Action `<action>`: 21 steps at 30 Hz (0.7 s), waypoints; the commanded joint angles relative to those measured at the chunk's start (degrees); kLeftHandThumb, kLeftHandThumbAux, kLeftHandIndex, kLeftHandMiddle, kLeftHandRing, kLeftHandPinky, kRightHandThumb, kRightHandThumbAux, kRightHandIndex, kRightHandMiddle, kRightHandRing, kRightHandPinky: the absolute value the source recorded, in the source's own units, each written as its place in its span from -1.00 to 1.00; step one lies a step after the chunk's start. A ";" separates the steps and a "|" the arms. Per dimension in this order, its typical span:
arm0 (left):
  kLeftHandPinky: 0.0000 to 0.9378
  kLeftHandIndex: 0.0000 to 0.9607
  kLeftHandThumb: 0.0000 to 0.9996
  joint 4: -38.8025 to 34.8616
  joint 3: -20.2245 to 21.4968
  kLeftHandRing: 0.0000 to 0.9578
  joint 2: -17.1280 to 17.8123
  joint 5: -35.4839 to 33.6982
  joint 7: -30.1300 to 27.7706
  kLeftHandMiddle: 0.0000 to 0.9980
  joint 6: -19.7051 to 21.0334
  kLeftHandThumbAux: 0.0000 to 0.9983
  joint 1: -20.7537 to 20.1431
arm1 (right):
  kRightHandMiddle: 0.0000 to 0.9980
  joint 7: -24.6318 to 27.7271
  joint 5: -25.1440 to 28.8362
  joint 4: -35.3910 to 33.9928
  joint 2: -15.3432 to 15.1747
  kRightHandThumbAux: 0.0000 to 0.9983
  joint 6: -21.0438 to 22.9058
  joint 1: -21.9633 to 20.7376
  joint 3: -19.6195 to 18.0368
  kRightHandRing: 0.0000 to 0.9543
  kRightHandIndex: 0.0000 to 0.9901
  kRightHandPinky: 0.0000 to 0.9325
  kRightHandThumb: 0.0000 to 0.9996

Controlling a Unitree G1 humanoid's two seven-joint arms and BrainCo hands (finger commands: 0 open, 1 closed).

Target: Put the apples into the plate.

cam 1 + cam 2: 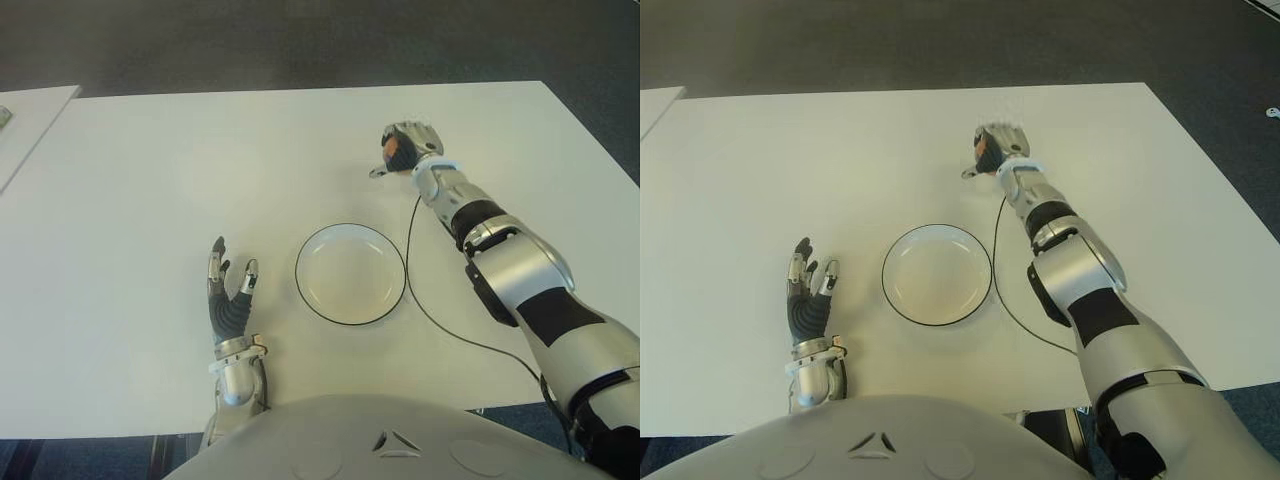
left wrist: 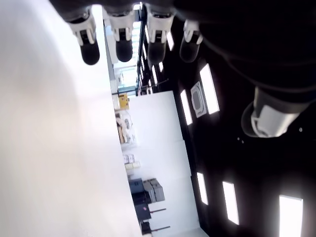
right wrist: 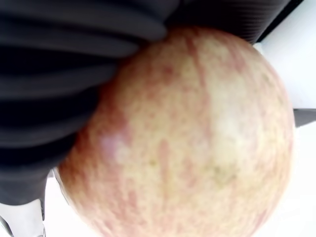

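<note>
The left hand (image 1: 231, 296) shows on the white table (image 1: 140, 180) just left of the plate (image 1: 350, 274), fingers extended and holding nothing; it is idle. The plate is white with a dark rim and has nothing in it. Beyond and to the right of the plate, the right hand (image 1: 405, 146) is extended far across the table with its fingers wrapped around the apple (image 3: 192, 138), which presses against the dark palm. Recommended procedure: maintain the wrap, lift clear of the table, carry the apple over the plate centre, lower it, then release. The apple is near-round, so no long axis or pointing direction can be determined.
</note>
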 commanded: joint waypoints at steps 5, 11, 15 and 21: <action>-1.00 -0.68 -1.00 4.27 -2.22 -1.00 -1.97 3.24 2.28 -0.86 3.43 -0.22 -1.92 | 0.72 -0.32 -0.17 -1.54 -1.77 0.42 -4.17 -2.51 0.58 0.62 -0.11 -0.38 0.47; -1.00 -0.71 -1.00 2.59 -2.58 -1.00 -2.12 2.80 1.68 -0.87 4.49 -0.28 -1.15 | 0.72 -0.34 -0.07 -3.56 -2.69 0.42 -8.00 -2.74 0.81 0.61 -0.11 -0.50 0.47; -1.00 -0.72 -1.00 2.03 -2.76 -1.00 -2.24 2.34 1.39 -0.88 5.85 -0.30 -1.13 | 0.72 0.01 0.05 -5.13 -3.66 0.42 -10.90 -2.65 0.97 0.61 -0.11 -0.41 0.47; -1.00 -0.66 -1.00 1.32 -3.01 -1.00 -2.66 1.53 1.80 -0.86 7.35 -0.29 -1.09 | 0.73 1.76 0.21 -11.92 -5.96 0.42 -16.97 -0.01 1.48 0.63 -0.11 -0.16 0.48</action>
